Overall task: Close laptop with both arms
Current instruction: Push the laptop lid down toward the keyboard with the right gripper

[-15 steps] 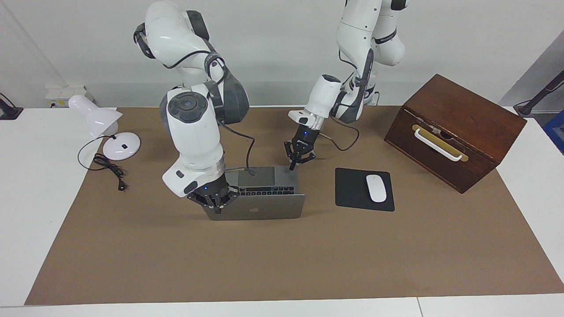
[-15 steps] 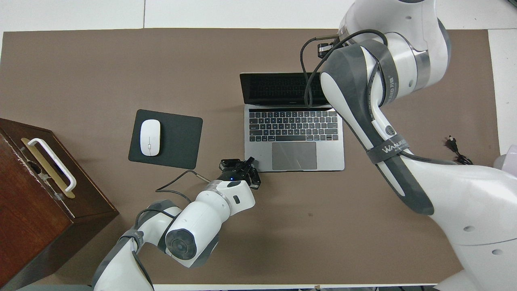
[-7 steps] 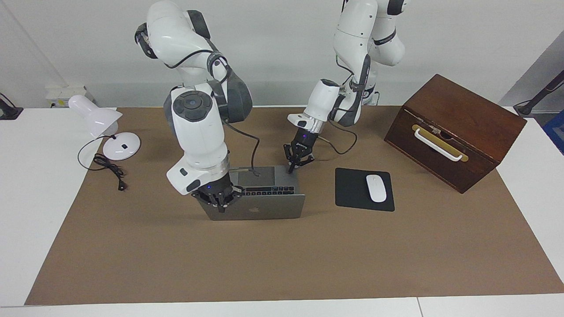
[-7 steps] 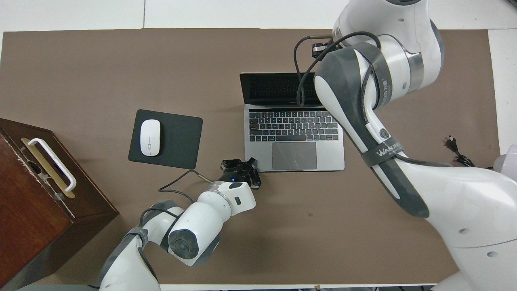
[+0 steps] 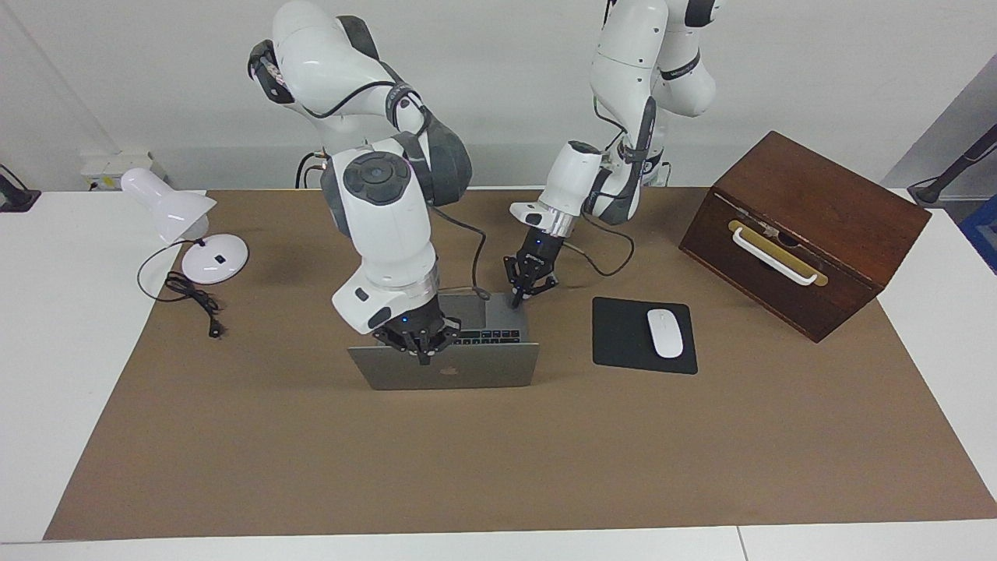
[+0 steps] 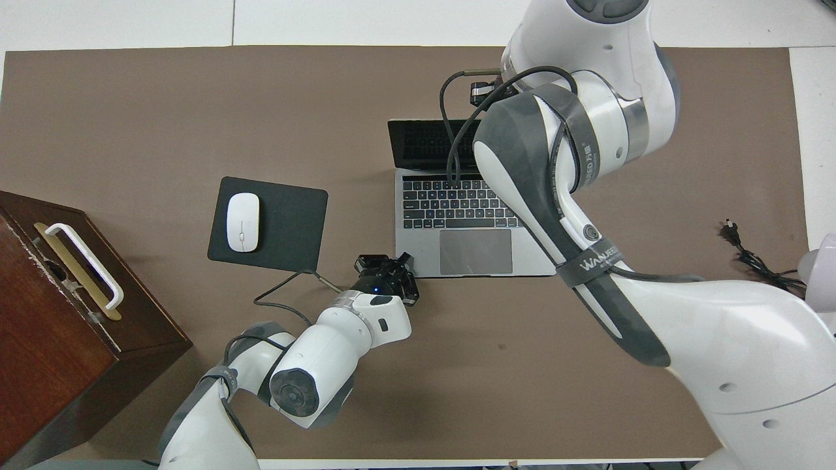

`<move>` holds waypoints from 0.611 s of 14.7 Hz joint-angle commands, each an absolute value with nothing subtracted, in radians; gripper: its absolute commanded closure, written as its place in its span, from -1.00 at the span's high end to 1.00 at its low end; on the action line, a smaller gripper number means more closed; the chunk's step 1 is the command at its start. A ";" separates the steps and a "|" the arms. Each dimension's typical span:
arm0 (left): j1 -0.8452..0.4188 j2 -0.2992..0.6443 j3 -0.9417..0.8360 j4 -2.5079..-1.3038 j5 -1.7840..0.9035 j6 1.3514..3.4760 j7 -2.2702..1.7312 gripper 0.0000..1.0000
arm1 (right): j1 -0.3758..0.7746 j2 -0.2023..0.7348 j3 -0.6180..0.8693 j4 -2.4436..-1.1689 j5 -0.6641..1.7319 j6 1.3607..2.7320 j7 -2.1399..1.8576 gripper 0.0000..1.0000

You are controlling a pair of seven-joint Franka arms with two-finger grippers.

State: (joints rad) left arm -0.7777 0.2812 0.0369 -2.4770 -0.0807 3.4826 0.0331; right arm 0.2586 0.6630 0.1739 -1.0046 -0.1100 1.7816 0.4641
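Observation:
The silver-grey laptop (image 5: 483, 370) (image 6: 470, 215) stands open on the brown mat, its lid up with the apple logo showing in the facing view. My right gripper (image 5: 423, 358) is shut, and its tips rest on the lid's top edge near the middle. In the overhead view the right arm covers that gripper and part of the screen. My left gripper (image 5: 516, 300) (image 6: 403, 260) is shut too. It points down at the corner of the laptop's base nearest the robots, on the left arm's side.
A black mouse pad (image 5: 623, 335) with a white mouse (image 5: 664, 333) lies beside the laptop toward the left arm's end. A brown wooden box (image 5: 810, 226) with a white handle stands further that way. A white desk lamp (image 5: 179, 214) and its cord sit at the right arm's end.
The right gripper has slid along the lid's top edge from the corner toward the middle. The left gripper has stayed at the base's corner.

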 commanded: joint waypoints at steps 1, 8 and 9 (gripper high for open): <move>-0.776 0.342 0.052 -2.462 -0.083 3.502 0.064 -1.00 | 0.252 0.635 0.205 -1.046 -0.092 1.781 0.471 -1.00; -0.776 0.345 0.052 -2.464 -0.083 3.502 0.071 -1.00 | 0.195 0.568 0.261 -1.198 -0.069 1.769 0.446 -1.00; -0.776 0.345 0.052 -2.464 -0.083 3.502 0.069 -1.00 | 0.178 0.565 0.265 -1.206 -0.042 1.755 0.443 -1.00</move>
State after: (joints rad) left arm -0.7777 0.2829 0.0369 -2.4774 -0.0807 3.4874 0.0437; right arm 0.2296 0.6227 0.2323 -1.1110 -0.0890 1.7690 0.4633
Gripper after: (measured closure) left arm 0.991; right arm 0.991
